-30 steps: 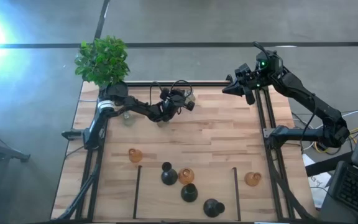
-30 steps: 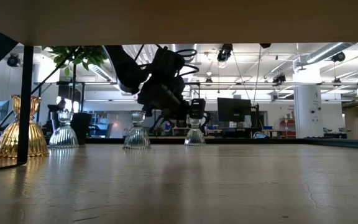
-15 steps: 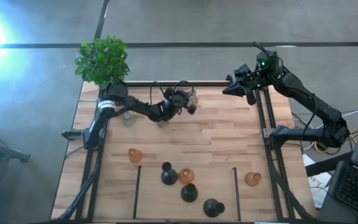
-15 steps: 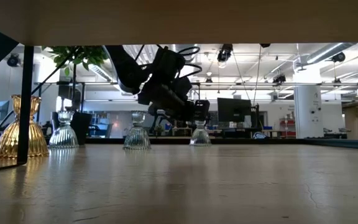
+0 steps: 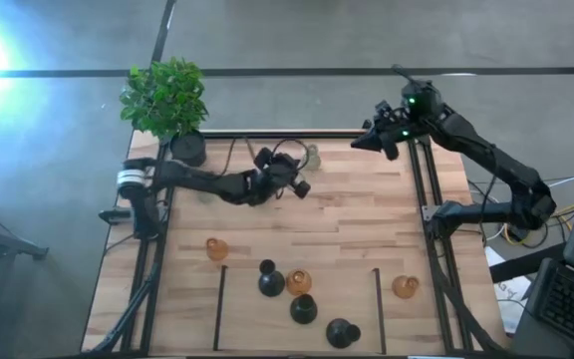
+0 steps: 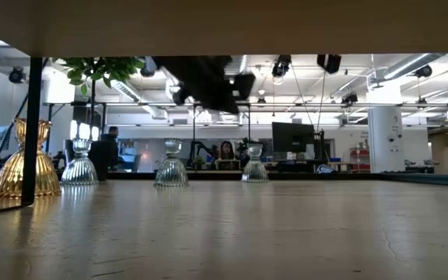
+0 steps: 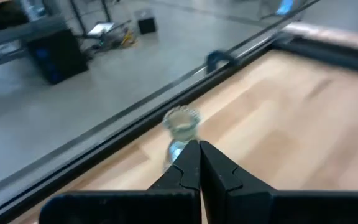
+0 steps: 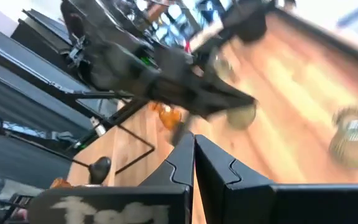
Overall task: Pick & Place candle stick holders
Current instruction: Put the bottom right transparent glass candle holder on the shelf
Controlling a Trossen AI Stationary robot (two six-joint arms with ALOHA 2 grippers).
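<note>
The left gripper (image 5: 299,187), fingers pressed together and empty, is hovering above the table (image 5: 367,229) just beside a clear candle stick holder (image 5: 312,156) at the far edge (upright), while the right gripper (image 5: 355,142), likewise closed, is waiting at the far right corner.

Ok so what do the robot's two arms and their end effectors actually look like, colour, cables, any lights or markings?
Both arms are dark, slim and jointed. The left arm has a pale silver-white band near its base and loose black cable loops by the wrist. The right arm shows small green lights near its wrist. The left end effector and right end effector each have two black, tapering, wedge-shaped fingers.
</note>
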